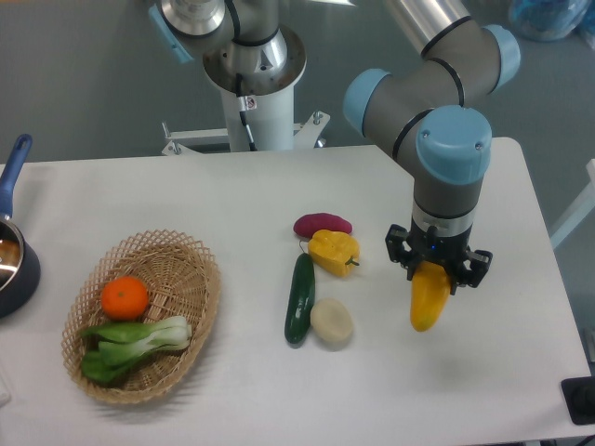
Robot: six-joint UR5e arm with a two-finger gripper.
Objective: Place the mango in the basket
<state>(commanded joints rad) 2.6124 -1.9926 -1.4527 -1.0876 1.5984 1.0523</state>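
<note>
Tool (435, 275) clamps mango (428, 299) by its top end, fruit hanging upright at right side of tabletop (251, 195). Basket (200, 269) sits far left holding orange (125, 298) and bok choy (135, 341); cucumber (299, 299) and yellow pepper (334, 252) between

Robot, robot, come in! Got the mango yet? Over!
Gripper shut on mango, hanging over the table. Basket far across, already holding orange and bok choy. Cucumber, pepper lie between.
</note>
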